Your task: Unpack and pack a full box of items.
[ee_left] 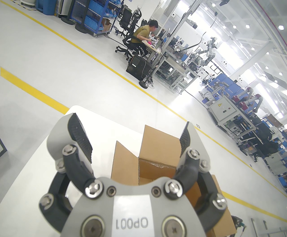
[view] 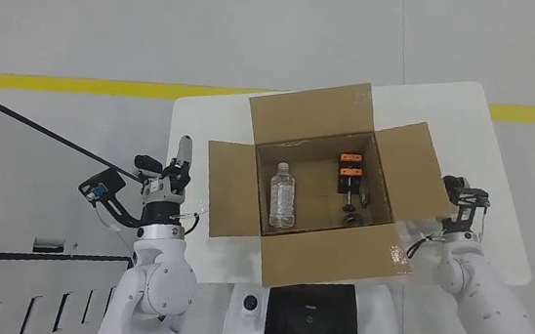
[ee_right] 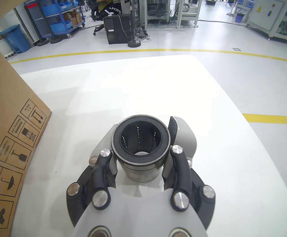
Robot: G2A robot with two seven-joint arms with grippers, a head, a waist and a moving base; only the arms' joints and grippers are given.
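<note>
I am watching the white table (view: 460,127), which is carrying everything. The cardboard box (view: 312,113) is sitting near the middle of it with all four flaps folded outward. My left gripper (ee_left: 131,122) is hovering just beside the box's left flap, over the table's left edge, with its jaws spread wide and nothing between them. My right gripper (ee_right: 142,132) is hanging over the table on the other side of the box, just past the right flap and close to the table's near edge. It is pinching a metal bearing sleeve (ee_right: 140,143).

Inside the box, a clear water bottle (view: 281,195) is lying on its side along the left half of the floor, cap pointing toward the far wall. An orange and black tool (view: 350,180) is lying in the right half, apart from the bottle. The sleeve in the right gripper is showing me its open end, ringed in black.
</note>
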